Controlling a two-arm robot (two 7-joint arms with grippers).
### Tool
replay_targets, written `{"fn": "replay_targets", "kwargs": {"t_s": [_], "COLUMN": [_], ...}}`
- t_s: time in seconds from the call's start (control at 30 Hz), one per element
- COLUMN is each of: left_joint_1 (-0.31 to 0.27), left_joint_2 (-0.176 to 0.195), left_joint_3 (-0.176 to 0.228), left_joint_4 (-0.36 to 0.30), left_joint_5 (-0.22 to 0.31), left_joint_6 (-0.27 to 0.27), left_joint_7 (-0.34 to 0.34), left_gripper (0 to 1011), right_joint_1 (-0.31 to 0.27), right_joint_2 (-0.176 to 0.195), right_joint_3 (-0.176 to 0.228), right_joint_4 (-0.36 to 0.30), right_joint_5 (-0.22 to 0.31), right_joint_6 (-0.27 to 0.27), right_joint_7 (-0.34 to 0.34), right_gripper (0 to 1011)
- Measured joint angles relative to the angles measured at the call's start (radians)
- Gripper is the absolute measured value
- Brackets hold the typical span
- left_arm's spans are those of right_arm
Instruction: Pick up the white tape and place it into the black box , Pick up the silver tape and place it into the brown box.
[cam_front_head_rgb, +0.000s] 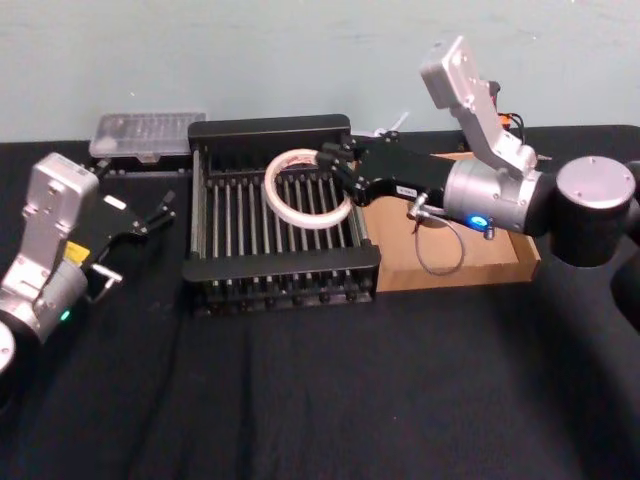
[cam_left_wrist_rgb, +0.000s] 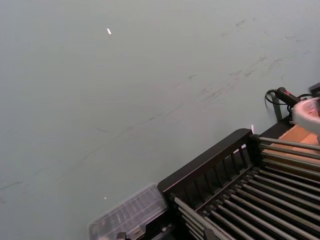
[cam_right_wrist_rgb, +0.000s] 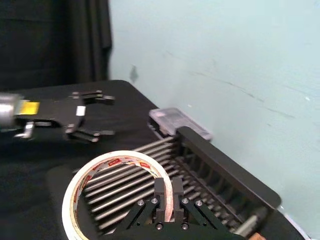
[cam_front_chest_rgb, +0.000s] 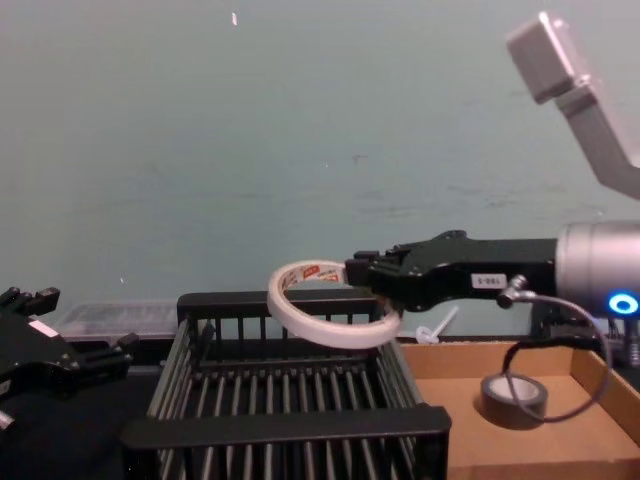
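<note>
On a desk (cam_front_head_rgb: 300, 400) covered in black cloth, the right gripper (cam_front_head_rgb: 335, 170) reaches in from the right side and pinches the rim of the wide, flat white roll of tape with small red printed marks (cam_front_head_rgb: 300, 190), its fingers pressed against the band from inside and outside, as the right wrist view shows (cam_right_wrist_rgb: 167, 197). The white tape (cam_front_chest_rgb: 325, 310) hangs tilted in the air above the black plastic crate with slatted bars (cam_front_head_rgb: 280, 270), over the crate's far right part and clear of its floor bars. The black box (cam_front_chest_rgb: 290, 430) sits near the middle of the desk toward the far edge, and the shallow brown cardboard tray (cam_front_head_rgb: 480, 270) lies just beside it on its right side, partly hidden under the right arm in the head view. The small dark grey roll of tape with a pale inner core (cam_front_chest_rgb: 513, 398) lies flat inside the brown box (cam_front_chest_rgb: 560, 440), on its floor. A clear plastic lidded case (cam_front_head_rgb: 147, 135) rests at the far edge of the desk, beside the crate's far left corner. The left gripper (cam_front_head_rgb: 150, 215) hovers over the left side of the desk, well apart from the crate, with its fingers spread and holding nothing.
</note>
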Motion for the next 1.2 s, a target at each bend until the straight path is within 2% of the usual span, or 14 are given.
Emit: {"fn": "replay_targets", "kwargs": {"t_s": [0.27, 0.63, 0.9, 1.2], "left_joint_1": [0.000, 0.000, 0.000, 0.000], "left_joint_2": [0.000, 0.000, 0.000, 0.000], "left_joint_3": [0.000, 0.000, 0.000, 0.000], "left_joint_4": [0.000, 0.000, 0.000, 0.000], "left_joint_5": [0.000, 0.000, 0.000, 0.000], "left_joint_6": [0.000, 0.000, 0.000, 0.000], "left_joint_7": [0.000, 0.000, 0.000, 0.000], "left_gripper": [1001, 1001, 1001, 1002], "right_joint_1": [0.043, 0.096, 0.114, 0.114], "right_joint_2": [-0.070, -0.136, -0.169, -0.171], "right_joint_3": [0.006, -0.005, -0.006, -0.006], "right_joint_4": [0.084, 0.190, 0.240, 0.244], "right_joint_5": [-0.032, -0.085, -0.117, -0.123], "right_joint_6": [0.078, 0.142, 0.151, 0.149], "right_joint_7": [-0.078, -0.106, -0.109, -0.111], "right_gripper": [98, 98, 98, 98]}}
